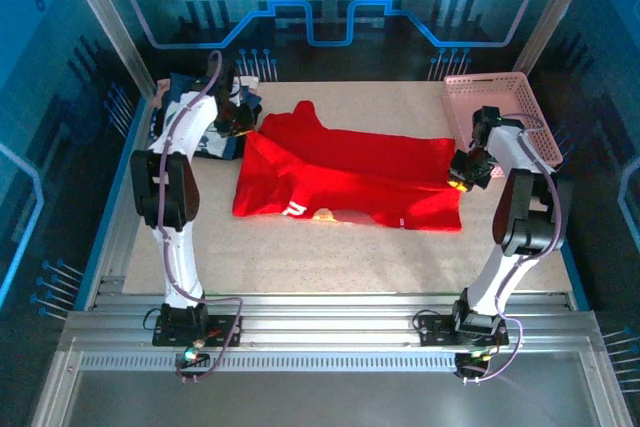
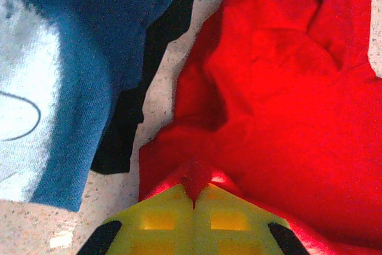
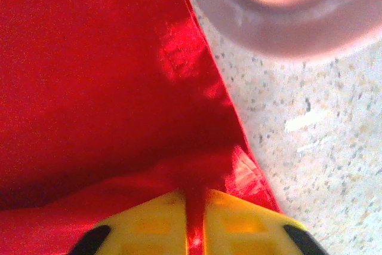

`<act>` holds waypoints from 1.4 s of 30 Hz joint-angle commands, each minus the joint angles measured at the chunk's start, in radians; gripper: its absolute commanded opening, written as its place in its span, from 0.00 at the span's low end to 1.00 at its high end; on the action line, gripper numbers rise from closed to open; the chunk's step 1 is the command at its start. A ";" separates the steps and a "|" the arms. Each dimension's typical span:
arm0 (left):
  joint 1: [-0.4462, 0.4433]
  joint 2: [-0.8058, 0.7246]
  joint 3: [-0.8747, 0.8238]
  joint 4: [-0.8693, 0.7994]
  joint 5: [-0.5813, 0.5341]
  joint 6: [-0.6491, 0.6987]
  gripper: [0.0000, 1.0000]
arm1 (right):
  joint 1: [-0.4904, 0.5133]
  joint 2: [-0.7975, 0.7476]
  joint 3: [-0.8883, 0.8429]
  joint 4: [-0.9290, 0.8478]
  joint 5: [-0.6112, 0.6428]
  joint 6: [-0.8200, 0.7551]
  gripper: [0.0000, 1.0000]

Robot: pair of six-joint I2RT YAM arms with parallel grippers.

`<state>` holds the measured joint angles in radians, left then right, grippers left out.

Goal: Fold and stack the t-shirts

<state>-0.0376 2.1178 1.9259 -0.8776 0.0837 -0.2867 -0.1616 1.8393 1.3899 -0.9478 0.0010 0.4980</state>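
Observation:
The red t-shirt (image 1: 350, 177) lies folded lengthwise across the middle of the table, with a bit of print showing at its near edge. My left gripper (image 1: 240, 125) is at its left end, yellow fingers closed on a small peak of red cloth (image 2: 194, 177). My right gripper (image 1: 462, 172) is at the right end, with a strip of the red hem (image 3: 196, 207) pinched between its fingers. The navy blue t-shirt (image 1: 190, 122) lies folded at the far left, its pale print (image 2: 30, 88) showing beside the red t-shirt (image 2: 280, 88).
A pink lattice basket (image 1: 495, 97) stands at the back right, its rim (image 3: 280, 28) close to the red hem corner. Bare speckled table (image 1: 350, 257) runs along the near side of the shirt. Metal rails edge the table.

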 commanded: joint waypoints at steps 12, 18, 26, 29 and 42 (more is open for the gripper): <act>0.033 -0.646 -0.627 0.013 0.234 -0.243 0.98 | -0.027 -0.519 -0.231 -0.153 -0.144 -0.058 0.77; 0.048 -0.762 -0.983 0.172 0.259 -0.316 0.89 | -0.079 -0.659 -0.546 -0.042 -0.233 -0.008 0.73; 0.047 -0.603 -1.062 0.381 0.223 -0.372 0.74 | -0.152 -0.494 -0.646 0.188 -0.269 0.035 0.68; 0.047 -0.541 -1.071 0.440 0.218 -0.390 0.71 | -0.170 -0.423 -0.642 0.261 -0.269 0.056 0.66; 0.054 -0.410 -0.978 0.405 0.072 -0.316 0.15 | -0.179 -0.193 -0.516 0.326 -0.221 0.109 0.06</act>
<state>0.0078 1.6920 0.9112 -0.4465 0.2394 -0.6502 -0.3485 1.6020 0.8345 -0.7200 -0.2218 0.5995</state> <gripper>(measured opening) 0.209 0.087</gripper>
